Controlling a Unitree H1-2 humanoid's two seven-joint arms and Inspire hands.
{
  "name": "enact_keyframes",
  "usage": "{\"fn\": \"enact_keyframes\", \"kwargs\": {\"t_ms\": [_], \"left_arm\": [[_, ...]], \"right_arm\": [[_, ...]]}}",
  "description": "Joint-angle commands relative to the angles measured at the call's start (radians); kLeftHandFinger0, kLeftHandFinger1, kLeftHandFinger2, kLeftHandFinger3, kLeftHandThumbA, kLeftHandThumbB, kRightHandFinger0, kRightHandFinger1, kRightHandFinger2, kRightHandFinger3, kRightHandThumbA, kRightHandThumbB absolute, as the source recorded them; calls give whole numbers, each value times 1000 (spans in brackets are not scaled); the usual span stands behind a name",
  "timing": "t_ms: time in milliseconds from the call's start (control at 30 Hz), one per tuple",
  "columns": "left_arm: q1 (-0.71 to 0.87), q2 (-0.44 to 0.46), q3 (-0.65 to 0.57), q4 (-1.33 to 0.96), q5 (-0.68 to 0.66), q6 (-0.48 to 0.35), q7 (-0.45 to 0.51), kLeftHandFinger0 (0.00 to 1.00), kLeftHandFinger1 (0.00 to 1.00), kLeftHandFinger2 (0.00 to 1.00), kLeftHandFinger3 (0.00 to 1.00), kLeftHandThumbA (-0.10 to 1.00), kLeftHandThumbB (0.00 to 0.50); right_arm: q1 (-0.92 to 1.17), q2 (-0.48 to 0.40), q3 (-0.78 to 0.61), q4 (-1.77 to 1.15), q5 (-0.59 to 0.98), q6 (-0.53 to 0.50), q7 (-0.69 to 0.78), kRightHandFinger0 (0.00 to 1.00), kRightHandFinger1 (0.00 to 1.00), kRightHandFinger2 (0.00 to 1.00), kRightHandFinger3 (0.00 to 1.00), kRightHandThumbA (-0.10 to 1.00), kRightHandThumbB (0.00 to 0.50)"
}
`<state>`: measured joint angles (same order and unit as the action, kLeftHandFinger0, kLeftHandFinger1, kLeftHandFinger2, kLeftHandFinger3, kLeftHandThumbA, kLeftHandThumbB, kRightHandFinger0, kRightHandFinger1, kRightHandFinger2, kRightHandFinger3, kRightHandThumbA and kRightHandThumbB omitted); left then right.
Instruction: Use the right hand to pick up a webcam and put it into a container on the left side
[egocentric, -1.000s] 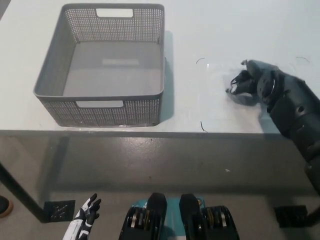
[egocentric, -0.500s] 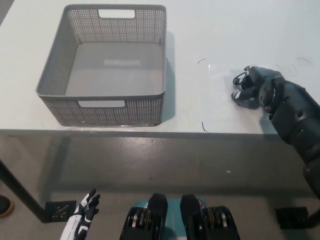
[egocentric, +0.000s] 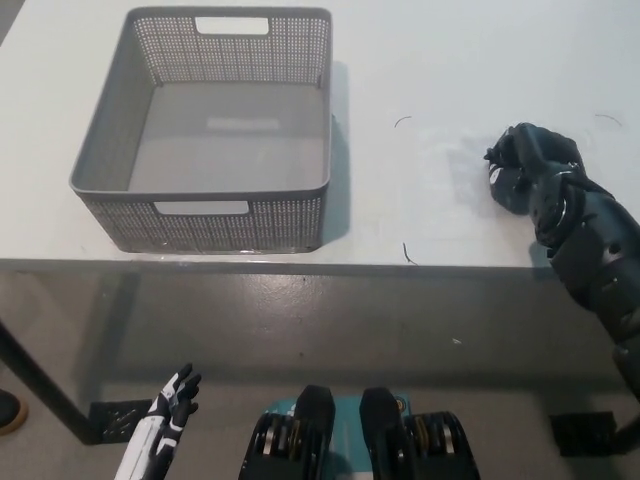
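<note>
White table (egocentric: 430, 60), grey basket (egocentric: 205, 215)

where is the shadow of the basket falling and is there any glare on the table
Head view: the grey basket casts a soft shadow to its right on the white table, and the table's far part looks bright and washed out; the black right robot hand is dark against it, so its fingers are hard to read.

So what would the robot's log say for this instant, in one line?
right robot hand: curled, table's right side, grip unclear | left robot hand: idle, low | basket: holds nothing, left
</note>
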<state>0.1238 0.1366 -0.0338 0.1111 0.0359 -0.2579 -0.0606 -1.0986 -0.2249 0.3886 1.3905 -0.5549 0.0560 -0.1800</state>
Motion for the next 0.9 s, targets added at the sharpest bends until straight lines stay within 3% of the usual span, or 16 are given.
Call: {"fn": "enact_keyframes", "kwargs": {"t_ms": [0,33,100,200,233,267,333,367,400,433,500,667,700,767,833,867], "left_arm": [[-14,15,13,-13,0,-33,-1,1000,1000,1000,1000,954,17],[-13,15,13,-16,-1,-29,-2,1000,1000,1000,1000,953,16],[-14,15,15,-15,-5,-27,-3,1000,1000,1000,1000,950,19],[-14,15,15,-15,-5,-27,-3,1000,1000,1000,1000,950,19],[-17,13,17,-15,-3,-25,0,1000,1000,1000,1000,947,24],[-17,14,18,-16,-2,-22,-2,1000,1000,1000,1000,947,20],[-17,15,18,-21,3,-18,-1,1000,1000,1000,1000,949,7],[-19,16,19,-19,4,-21,-2,1000,1000,1000,1000,949,3],[-23,16,21,-16,2,-24,-2,1000,1000,1000,1000,946,7],[-26,16,22,-16,3,-22,-1,1000,1000,1000,1000,942,4],[-29,17,23,-15,3,-23,-3,1000,1000,1000,1000,936,0],[-30,17,26,-17,9,-15,-2,1000,1000,1000,1000,940,14],[-30,17,26,-17,11,-16,-1,1000,1000,1000,1000,942,11],[-29,18,26,-14,14,-19,-2,1000,1000,1000,1000,945,11],[-31,19,26,-17,18,-15,-2,1000,1000,1000,1000,950,4],[-30,19,26,-19,13,-12,-6,1000,1000,1000,1000,948,2]], "right_arm": [[-30,-12,-21,2,34,-46,-83,34,145,272,536,-100,219],[-31,-12,-25,2,38,-51,-92,38,150,273,505,-100,225],[-40,-13,-31,-1,46,-59,-112,0,9,108,283,-100,225],[-40,-13,-31,-1,46,-59,-112,0,9,108,283,-100,225],[-61,-16,-41,-12,53,-79,-140,0,207,468,435,-100,212],[-86,-19,-54,-24,64,-90,-150,0,248,621,567,-100,208],[-111,-22,-67,-42,70,-104,-170,0,249,673,648,-100,208],[-130,-24,-68,-53,64,-102,-185,0,291,734,765,-100,190],[-148,-27,-71,-59,64,-107,-191,0,323,764,788,-100,190],[-177,-33,-74,-69,65,-115,-184,0,298,754,739,-100,177],[-210,-42,-90,-90,77,-150,-194,0,258,692,601,-100,205],[-276,-45,-105,-153,78,-161,-204,0,275,729,727,-100,192],[-289,-42,-107,-168,79,-162,-200,0,318,789,792,-100,174],[-308,-36,-111,-211,80,-150,-184,0,390,818,872,-100,178],[-327,-27,-111,-247,79,-136,-166,0,390,798,859,-100,200],[-332,-20,-108,-269,74,-130,-160,0,383,798,880,-100,186]]}}
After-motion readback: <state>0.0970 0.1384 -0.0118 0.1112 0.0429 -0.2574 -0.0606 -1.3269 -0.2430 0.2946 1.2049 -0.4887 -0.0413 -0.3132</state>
